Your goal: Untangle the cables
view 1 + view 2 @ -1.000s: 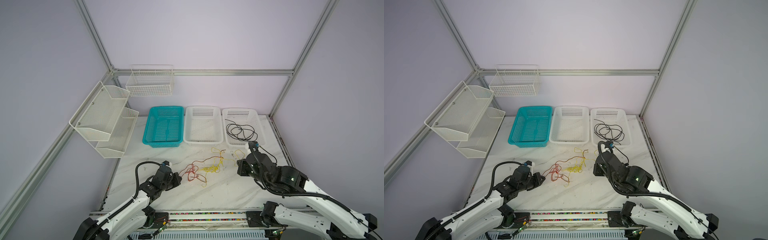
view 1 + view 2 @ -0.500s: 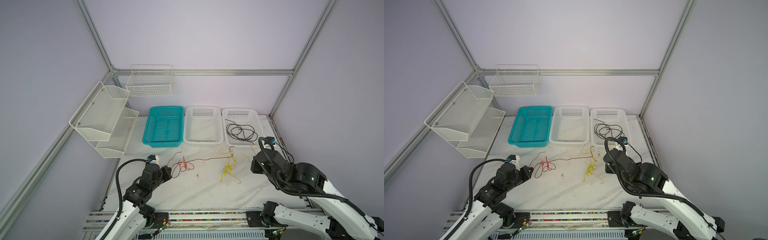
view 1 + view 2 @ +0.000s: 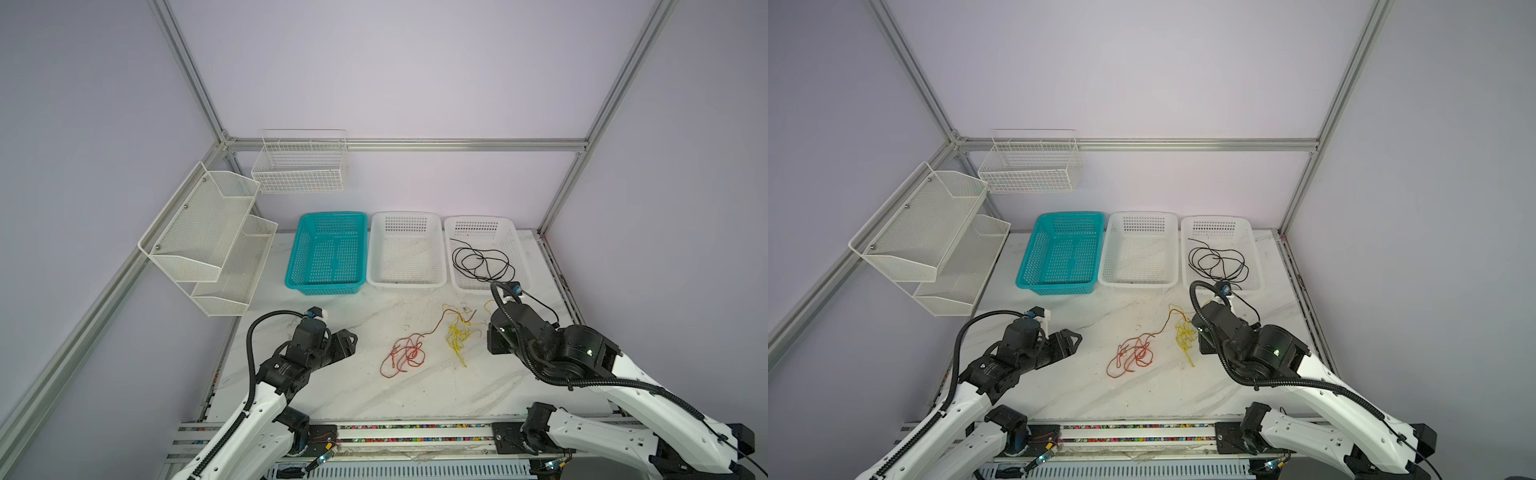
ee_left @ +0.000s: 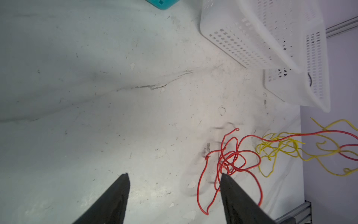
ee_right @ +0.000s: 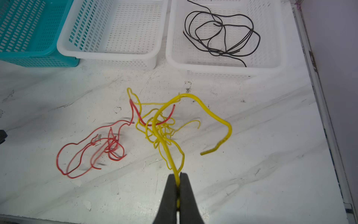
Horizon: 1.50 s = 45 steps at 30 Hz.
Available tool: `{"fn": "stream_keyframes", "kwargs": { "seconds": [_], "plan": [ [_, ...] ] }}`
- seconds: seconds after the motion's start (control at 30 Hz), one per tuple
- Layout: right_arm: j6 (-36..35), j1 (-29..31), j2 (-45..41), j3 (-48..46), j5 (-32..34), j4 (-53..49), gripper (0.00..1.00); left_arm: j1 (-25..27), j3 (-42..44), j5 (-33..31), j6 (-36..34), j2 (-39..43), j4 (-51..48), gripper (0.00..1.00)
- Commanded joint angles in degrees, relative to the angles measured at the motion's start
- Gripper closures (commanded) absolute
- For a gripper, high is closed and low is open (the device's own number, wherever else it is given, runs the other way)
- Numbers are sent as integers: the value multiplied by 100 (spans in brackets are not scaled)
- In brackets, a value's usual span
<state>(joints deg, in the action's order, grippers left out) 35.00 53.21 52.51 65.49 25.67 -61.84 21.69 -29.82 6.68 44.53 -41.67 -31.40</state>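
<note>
A red-orange cable (image 3: 405, 353) (image 3: 1133, 353) lies in loose loops mid-table, and one end of it runs into a yellow cable (image 3: 457, 336) (image 3: 1185, 336) bunched to its right. My right gripper (image 5: 178, 175) is shut on a yellow strand, and the tangle (image 5: 162, 128) hangs from it down to the table. My left gripper (image 3: 349, 338) (image 4: 174, 176) is open with nothing between its fingers, and the red loops (image 4: 230, 161) lie by one fingertip. A black cable (image 3: 482, 264) (image 5: 222, 33) is coiled in the right white basket.
Three baskets stand in a row at the back: teal (image 3: 324, 286), white (image 3: 407, 284), and the white one (image 3: 478, 226) with the black cable. A mesh shelf (image 3: 208, 237) and a wire basket (image 3: 301, 166) hang on the walls. A metal rail (image 3: 561, 282) runs along the table's right edge.
My left gripper has opened and let go of the red-orange cable. That cable, stretched out half a second ago, has slackened into loops nearer the yellow bunch. My right gripper still holds the yellow cable.
</note>
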Motion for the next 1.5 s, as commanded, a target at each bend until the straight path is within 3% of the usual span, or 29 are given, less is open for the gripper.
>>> {"fn": "stream_keyframes", "kwargs": {
  "seconds": [0.0,0.2,0.3,0.53,0.73,0.97,1.2,1.47],
  "plan": [
    [-310,5,4,56,-119,409,100,-41,-938,505,-609,-92,251,18],
    [-710,6,50,147,-567,961,100,38,-1810,1427,-1316,-879,215,9],
    [-829,5,31,174,-758,1123,100,372,-2202,1715,-1731,-1308,216,5],
    [-981,10,0,383,-1185,1435,100,1665,-1870,1364,-2516,-1572,1184,0],
    [-1057,6,-58,522,-1625,1630,100,1885,-1432,1072,-2666,-1608,2328,0],
    [-1057,10,-230,645,-1976,1787,100,1935,-1625,1229,-2656,-2243,2560,9],
    [-1059,7,-329,715,-2442,1976,100,1931,-1495,1005,-2730,-2185,2689,20],
    [-1048,5,-425,658,-2848,2203,100,1935,-1388,870,-2755,-1976,2934,43]
  ]
}}
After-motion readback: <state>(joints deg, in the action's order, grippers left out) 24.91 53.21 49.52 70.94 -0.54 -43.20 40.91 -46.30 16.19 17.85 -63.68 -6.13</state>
